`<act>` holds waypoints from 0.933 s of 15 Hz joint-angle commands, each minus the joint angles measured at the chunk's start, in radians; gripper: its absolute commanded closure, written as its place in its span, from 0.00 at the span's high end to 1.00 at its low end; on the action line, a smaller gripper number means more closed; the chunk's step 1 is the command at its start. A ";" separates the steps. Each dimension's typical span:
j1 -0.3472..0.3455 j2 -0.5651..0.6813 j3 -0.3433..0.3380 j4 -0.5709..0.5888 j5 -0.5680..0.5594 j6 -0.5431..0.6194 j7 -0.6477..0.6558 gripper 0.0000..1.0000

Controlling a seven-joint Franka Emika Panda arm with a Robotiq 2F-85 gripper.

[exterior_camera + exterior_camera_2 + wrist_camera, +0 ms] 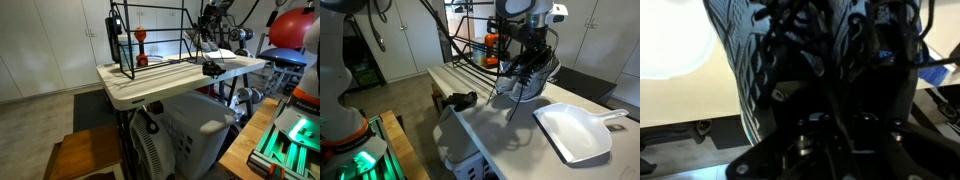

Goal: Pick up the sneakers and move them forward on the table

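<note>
The sneakers [532,72] are pale grey-blue with dark markings and hang in my gripper [525,58], a little above the off-white table [500,135]. A lace dangles down toward the tabletop. In an exterior view the sneakers [211,67] are near the table's [150,88] far right edge. In the wrist view a sneaker [770,60] fills the frame right against the dark jaws [830,125]. The gripper is shut on the sneakers.
A black wire rack [150,35] stands at the back of the table with a red-orange object [141,45] inside; it also shows in an exterior view [470,45]. A white dustpan [575,130] lies on the table. A black clamp-like object [455,100] sits at the table's edge.
</note>
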 commanded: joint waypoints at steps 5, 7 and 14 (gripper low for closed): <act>-0.020 0.256 0.052 0.364 0.022 0.024 0.157 0.04; -0.011 0.310 0.050 0.427 -0.027 0.023 0.147 0.04; 0.014 0.442 0.034 0.578 -0.132 0.002 0.109 0.04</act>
